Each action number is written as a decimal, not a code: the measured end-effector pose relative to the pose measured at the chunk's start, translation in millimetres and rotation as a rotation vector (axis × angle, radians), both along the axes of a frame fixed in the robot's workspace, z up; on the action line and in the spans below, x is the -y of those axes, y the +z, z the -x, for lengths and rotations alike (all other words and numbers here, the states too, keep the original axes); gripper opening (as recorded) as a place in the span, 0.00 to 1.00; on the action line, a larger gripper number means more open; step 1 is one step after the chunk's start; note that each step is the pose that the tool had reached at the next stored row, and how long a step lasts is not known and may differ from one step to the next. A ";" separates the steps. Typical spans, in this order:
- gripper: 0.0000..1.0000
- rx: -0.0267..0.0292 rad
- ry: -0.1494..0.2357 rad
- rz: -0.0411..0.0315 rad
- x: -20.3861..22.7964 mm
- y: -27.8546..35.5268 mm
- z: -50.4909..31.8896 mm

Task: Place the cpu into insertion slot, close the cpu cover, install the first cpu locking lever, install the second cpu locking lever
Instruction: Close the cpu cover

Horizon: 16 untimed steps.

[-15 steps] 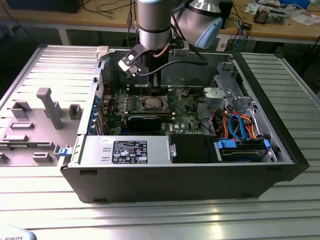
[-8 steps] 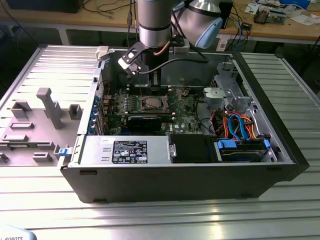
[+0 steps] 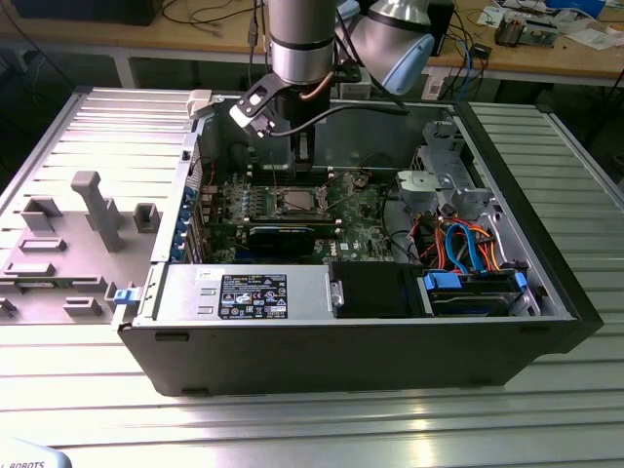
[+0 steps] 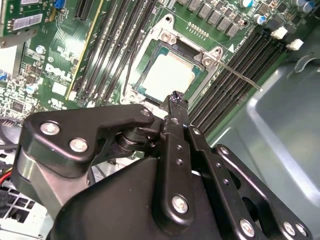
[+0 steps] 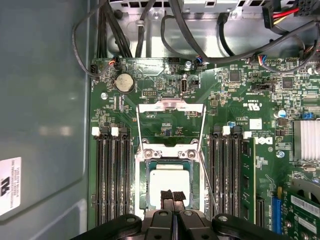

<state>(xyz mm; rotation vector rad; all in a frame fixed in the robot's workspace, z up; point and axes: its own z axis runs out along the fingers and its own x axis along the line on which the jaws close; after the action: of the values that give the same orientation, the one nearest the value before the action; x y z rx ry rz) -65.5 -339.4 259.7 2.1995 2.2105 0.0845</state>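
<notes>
Black claw (image 5: 173, 196) tips, pressed together and holding nothing, hang just over one edge of the cpu (image 5: 170, 179), which lies flat in the slot (image 5: 195, 172) in both wrist views. The cover (image 5: 170, 106) stands open beyond the slot with a lever (image 5: 208, 181) swung free beside it, so closing the cover looks like the step in hand. Done well, that likely means nudging the cover's free edge gently, clear of the cpu, until it lies square on the slot's rim.

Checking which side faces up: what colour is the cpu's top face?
Pale silvery-grey, plain; the cpu shows best in the second wrist view.
</notes>
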 end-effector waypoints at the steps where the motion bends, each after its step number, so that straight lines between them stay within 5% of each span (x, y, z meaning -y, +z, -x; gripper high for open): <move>1: 0.11 0.0000 0.000 0.0000 0.0 2.0 0.0; 2: 0.11 0.0000 0.000 0.0000 0.0 3.0 0.0; 4: 0.11 -0.0134 0.000 -0.0001 0.0 3.4 -0.6; 6: 0.11 -0.0198 0.000 0.0001 0.0 3.6 -0.8; 16: 0.11 -0.0201 0.000 0.0000 0.0 3.9 -2.2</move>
<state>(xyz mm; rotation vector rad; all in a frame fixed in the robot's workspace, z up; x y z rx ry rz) -63.2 -339.4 263.5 2.2100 2.2208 0.0626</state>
